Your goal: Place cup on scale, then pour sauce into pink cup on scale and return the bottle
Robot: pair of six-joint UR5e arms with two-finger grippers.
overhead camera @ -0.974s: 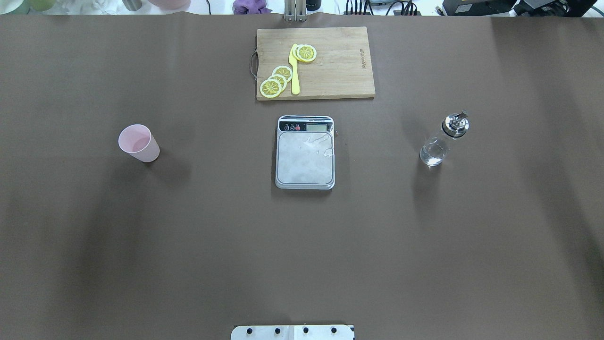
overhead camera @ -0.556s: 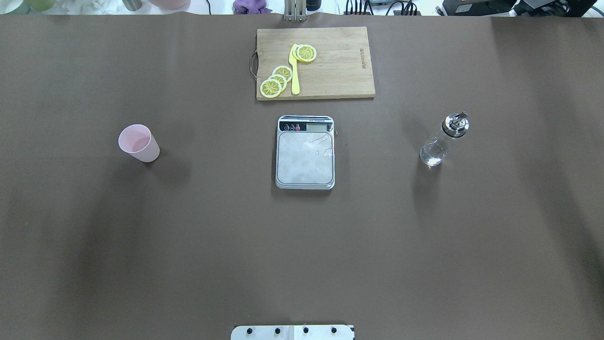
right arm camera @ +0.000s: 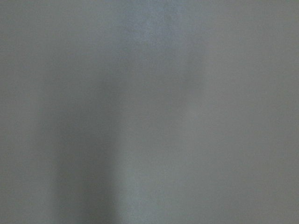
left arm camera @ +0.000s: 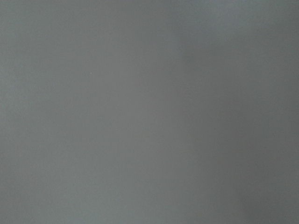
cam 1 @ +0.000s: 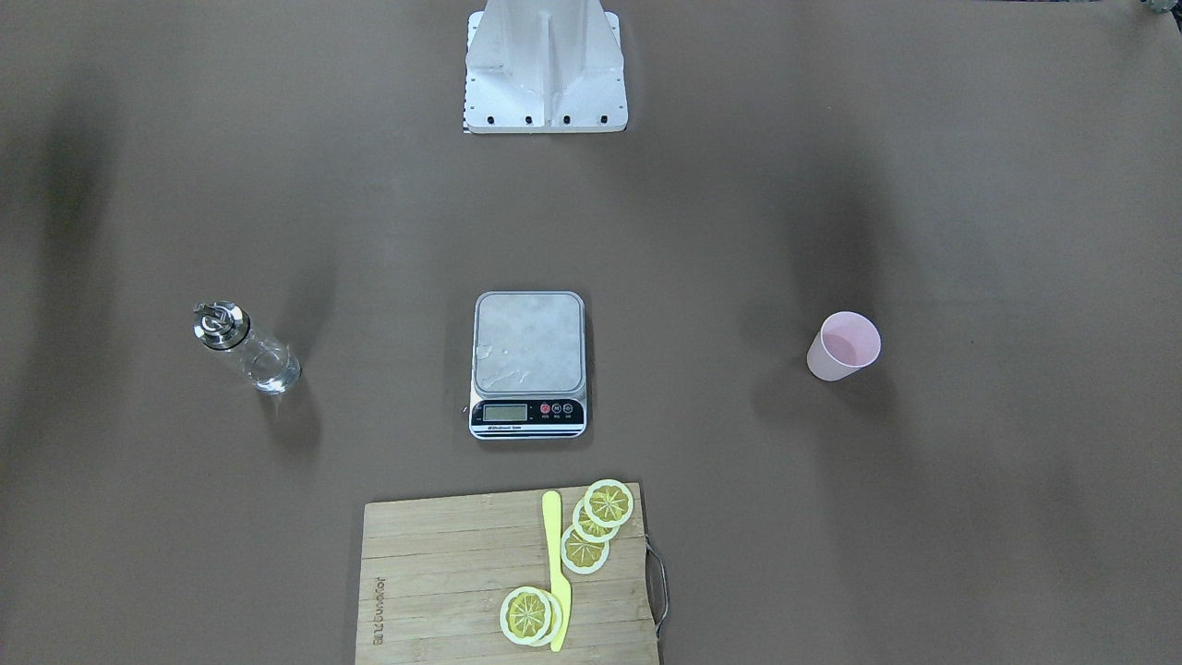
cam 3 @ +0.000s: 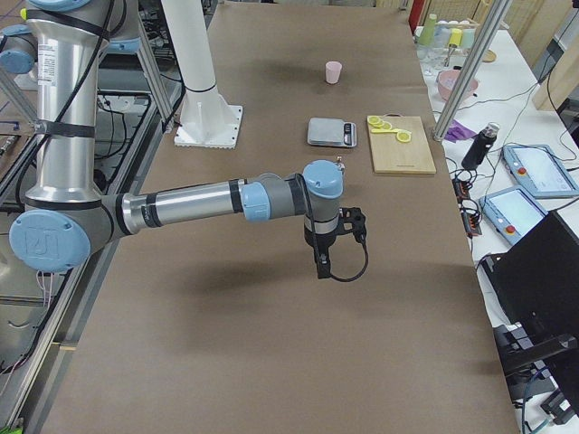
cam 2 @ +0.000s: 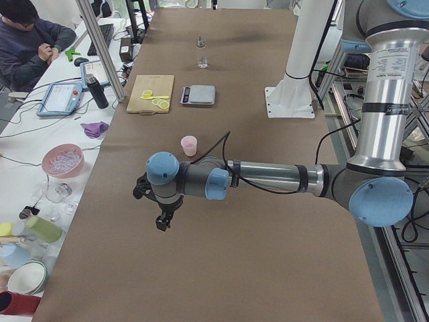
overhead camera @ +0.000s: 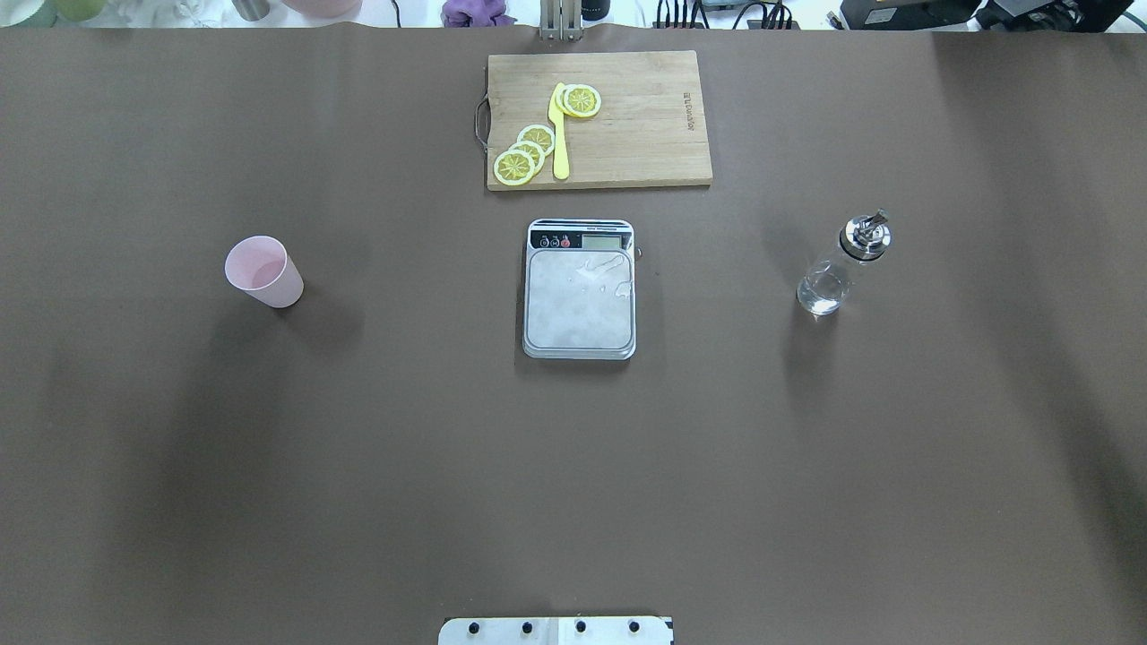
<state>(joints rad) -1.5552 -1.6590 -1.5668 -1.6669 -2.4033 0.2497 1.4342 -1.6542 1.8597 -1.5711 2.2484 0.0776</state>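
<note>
The cup [overhead camera: 263, 270] stands upright on the table [overhead camera: 358, 466], well left of the scale [overhead camera: 580, 291]; its open mouth shows only pink inside. The bottle [overhead camera: 842, 265] stands upright well to the scale's right, with its metal cap and spout on top. The sauce [overhead camera: 823, 292] is clear and fills only the lower part of the glass. The scale sits in the middle between them, its black strip on the far side. A few clear smears lie on the far right corner of its steel platform. The display and the print by its buttons are too small to read.

Just beyond the scale lies a wooden board [overhead camera: 645, 134] carrying lemon slices [overhead camera: 515, 166] and a yellow knife [overhead camera: 560, 134]. A line of burnt-in lettering runs along the board's right edge, but it cannot be read.

The left gripper [cam 2: 161, 223] hangs fingers-down over the table's left end, nearer that end than the cup. The right gripper [cam 3: 322, 268] hangs fingers-down over the right end, apart from the bottle. Both appear only in the side views, so I cannot tell how wide either one stands. Both wrist cameras show only blurred grey surface.

On the side bench, a pink bowl [cam 2: 62, 161] holds something pale, and a person [cam 2: 33, 40] sits at the far end.
</note>
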